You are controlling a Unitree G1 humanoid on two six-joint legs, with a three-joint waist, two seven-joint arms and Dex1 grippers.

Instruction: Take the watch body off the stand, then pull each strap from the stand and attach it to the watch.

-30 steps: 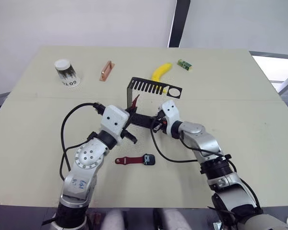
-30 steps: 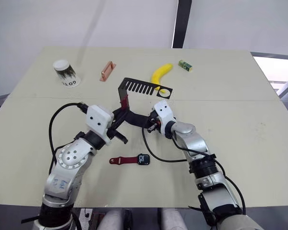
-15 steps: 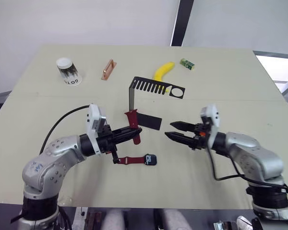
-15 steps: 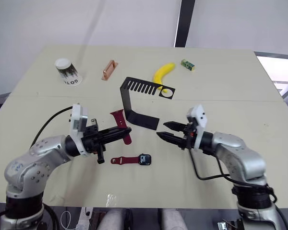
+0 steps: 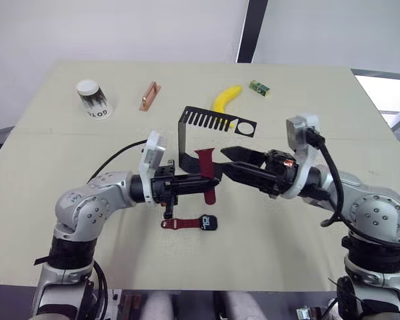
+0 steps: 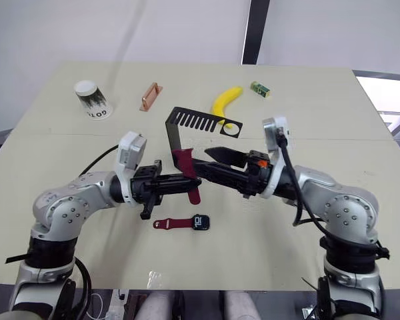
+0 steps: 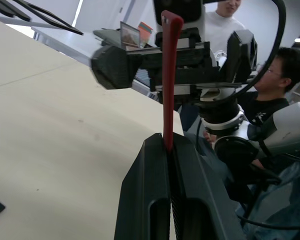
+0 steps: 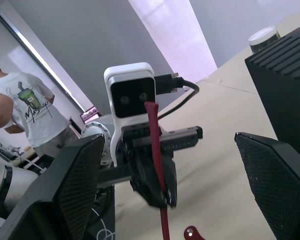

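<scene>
Lifted clear of the stand (image 5: pixel 199 125), the left gripper (image 5: pixel 212 184) pinches the second strap (image 5: pixel 206 175) upright as the right gripper (image 5: pixel 224 163), jaws spread, has closed in; watch body (image 5: pixel 207 223) awaits on tabletop (image 5: pixel 307 120).

Bright even light, soft shadows (blurred backgrounds)

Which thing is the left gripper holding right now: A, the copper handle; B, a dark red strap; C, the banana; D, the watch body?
B: the left gripper is shut on a dark red strap, held above the table facing the open right gripper.
</scene>
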